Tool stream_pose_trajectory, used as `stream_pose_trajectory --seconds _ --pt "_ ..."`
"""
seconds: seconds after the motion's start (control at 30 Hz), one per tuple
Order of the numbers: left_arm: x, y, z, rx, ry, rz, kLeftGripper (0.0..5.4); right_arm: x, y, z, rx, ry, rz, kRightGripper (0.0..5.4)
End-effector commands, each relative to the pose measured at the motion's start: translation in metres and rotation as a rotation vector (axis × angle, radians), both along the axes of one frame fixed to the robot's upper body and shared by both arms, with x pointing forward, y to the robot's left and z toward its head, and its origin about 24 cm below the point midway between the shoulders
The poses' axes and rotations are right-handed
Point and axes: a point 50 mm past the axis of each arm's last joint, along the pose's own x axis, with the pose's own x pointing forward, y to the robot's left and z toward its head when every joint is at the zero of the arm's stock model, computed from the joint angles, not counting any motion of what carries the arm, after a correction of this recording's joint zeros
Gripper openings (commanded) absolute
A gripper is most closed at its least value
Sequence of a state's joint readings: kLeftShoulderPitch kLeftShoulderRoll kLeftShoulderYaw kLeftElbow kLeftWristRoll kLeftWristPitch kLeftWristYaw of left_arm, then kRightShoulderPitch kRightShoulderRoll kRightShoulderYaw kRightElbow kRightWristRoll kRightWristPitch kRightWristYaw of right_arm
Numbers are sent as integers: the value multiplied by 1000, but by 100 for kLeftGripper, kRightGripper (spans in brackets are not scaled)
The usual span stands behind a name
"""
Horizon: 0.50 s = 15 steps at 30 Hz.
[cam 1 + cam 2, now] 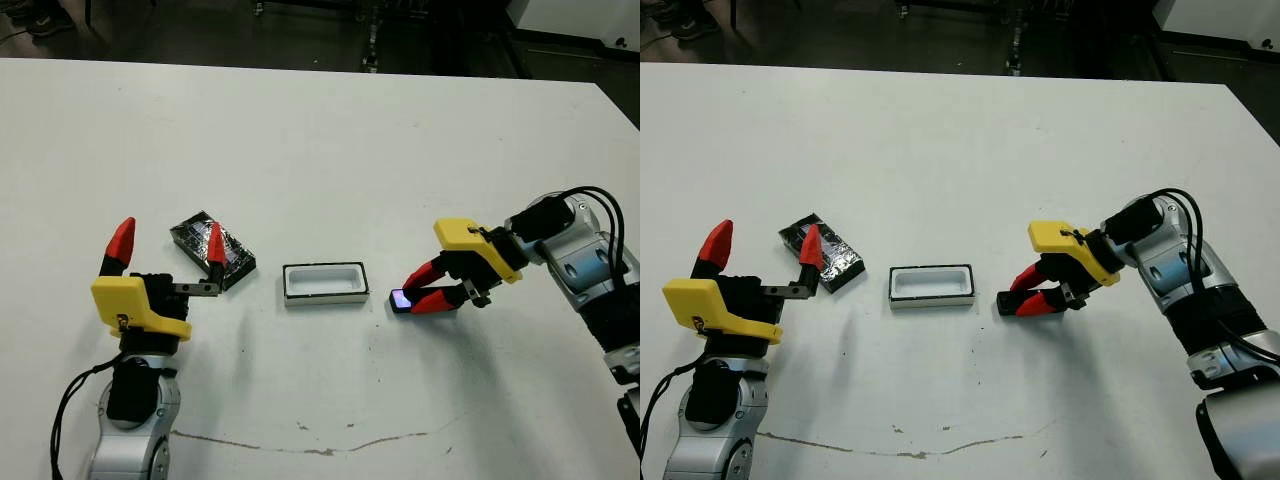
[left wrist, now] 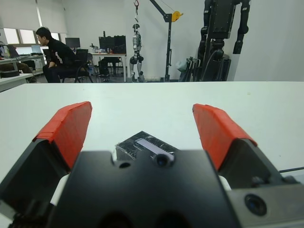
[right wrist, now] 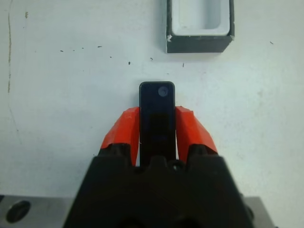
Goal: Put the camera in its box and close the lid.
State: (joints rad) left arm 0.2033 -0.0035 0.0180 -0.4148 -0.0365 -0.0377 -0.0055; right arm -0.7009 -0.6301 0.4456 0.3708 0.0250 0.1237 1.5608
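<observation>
right gripper (image 1: 432,296) clamped on the camera (image 3: 157,114) down on the table (image 1: 320,150) just right of the open box (image 1: 324,282), its wrist view shows both fingers pinching the sides, left gripper (image 1: 165,250) spread wide, lid (image 1: 212,249) just beyond it

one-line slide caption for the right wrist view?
Right gripper closed on the camera, its lens end pointing toward the empty white box just ahead on the table.
</observation>
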Motion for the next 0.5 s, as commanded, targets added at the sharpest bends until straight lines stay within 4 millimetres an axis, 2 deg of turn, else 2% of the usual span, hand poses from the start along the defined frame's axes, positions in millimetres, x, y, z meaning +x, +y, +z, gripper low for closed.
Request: stream_pose_trajectory --seconds 0.03,0.23,0.37,0.5 --pt "-1 1 -1 -9 16 7 540 -2 -5 -1 -11 -4 -3 169" --pt "-1 1 -1 -10 13 7 540 -3 -4 3 -1 -36 -5 169" --pt "0 1 -1 -2 8 6 540 -1 -2 11 35 -72 -65 169" --pt "0 1 -2 -2 5 2 540 6 1 28 210 -82 -135 169"
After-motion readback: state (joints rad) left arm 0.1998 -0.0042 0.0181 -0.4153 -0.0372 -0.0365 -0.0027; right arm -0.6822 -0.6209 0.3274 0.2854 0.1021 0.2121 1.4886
